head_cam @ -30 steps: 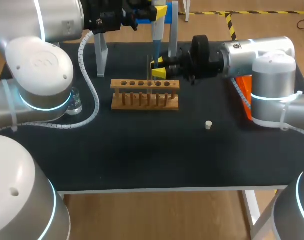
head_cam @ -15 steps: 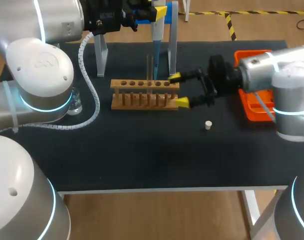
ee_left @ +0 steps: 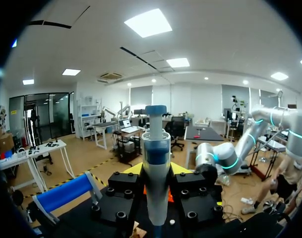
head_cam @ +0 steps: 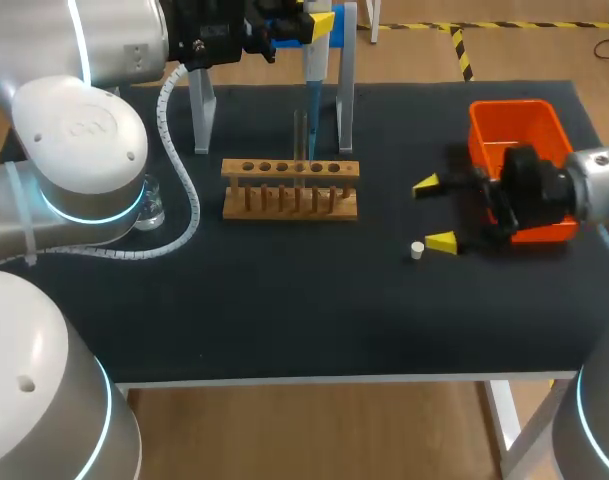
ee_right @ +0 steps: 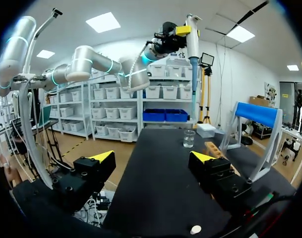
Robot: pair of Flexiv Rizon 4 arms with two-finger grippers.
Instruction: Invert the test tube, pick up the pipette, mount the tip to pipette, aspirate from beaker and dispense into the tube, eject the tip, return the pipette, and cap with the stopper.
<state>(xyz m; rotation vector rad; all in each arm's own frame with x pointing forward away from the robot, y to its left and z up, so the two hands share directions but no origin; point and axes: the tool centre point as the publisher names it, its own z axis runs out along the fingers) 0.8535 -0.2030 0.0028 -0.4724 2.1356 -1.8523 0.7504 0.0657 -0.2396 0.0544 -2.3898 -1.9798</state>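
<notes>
My left gripper (head_cam: 319,22) is shut on the white and blue pipette (head_cam: 313,70), held upright at the table's far side. The pipette's blue tip points down just to the right of the clear test tube (head_cam: 300,135), which stands in the wooden rack (head_cam: 289,188). In the left wrist view the pipette (ee_left: 155,183) stands between the left gripper (ee_left: 155,171) fingers. My right gripper (head_cam: 435,213) is open and holds nothing, right of the rack. One of its yellow fingertips (head_cam: 443,242) is beside the small white stopper (head_cam: 416,250). From the right wrist view, the stopper (ee_right: 195,229) lies under the open right gripper (ee_right: 151,157), with the pipette (ee_right: 193,39) ahead.
An orange bin (head_cam: 512,130) sits at the right, behind my right wrist. The glass beaker (head_cam: 150,207) stands at the left, partly behind my left arm. The pipette stand's posts (head_cam: 346,90) rise behind the rack.
My right gripper let go of the pipette's blue tip, opened wide and drew back to the right, ending beside the stopper. The left arm and pipette stayed still.
</notes>
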